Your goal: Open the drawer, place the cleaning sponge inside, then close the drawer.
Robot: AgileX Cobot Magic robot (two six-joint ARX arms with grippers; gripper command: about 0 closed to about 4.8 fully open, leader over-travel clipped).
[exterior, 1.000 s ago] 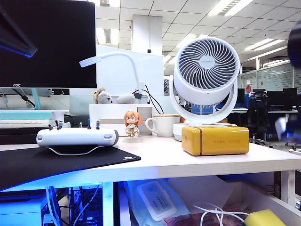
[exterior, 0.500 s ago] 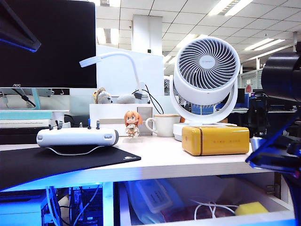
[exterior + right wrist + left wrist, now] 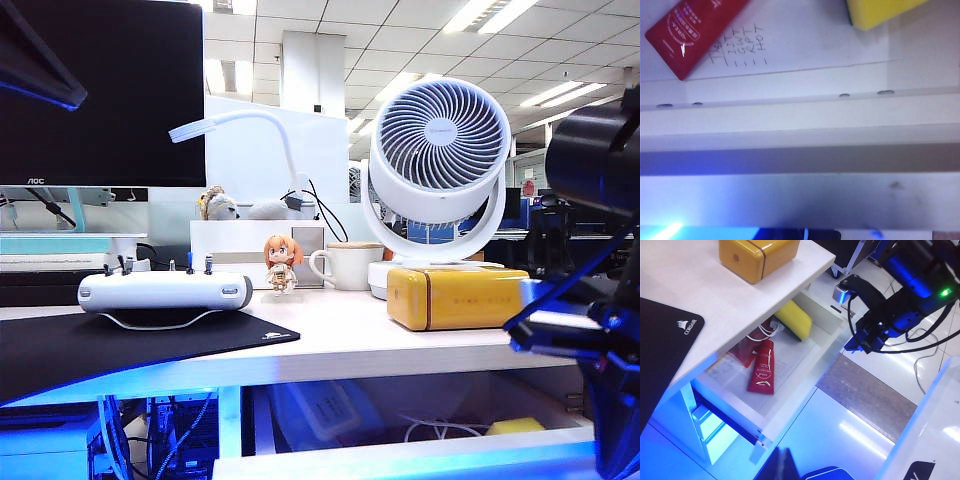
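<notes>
Drawer (image 3: 805,385) slides partly in, sponge (image 3: 793,320) inside; right gripper (image 3: 865,342), jaws closed, at front's 3 o'clock, may slip off; left gripper away from the drawer, jaws closed.

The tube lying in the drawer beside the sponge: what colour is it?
Red, with pale lettering. The tube shows best in the left wrist view, lying in the open drawer.

Cleaning sponge (image 3: 794,320) lies in the drawer (image 3: 805,385), tube (image 3: 762,373) beside it, box (image 3: 756,254) on the bench (image 3: 735,300) above.
</notes>
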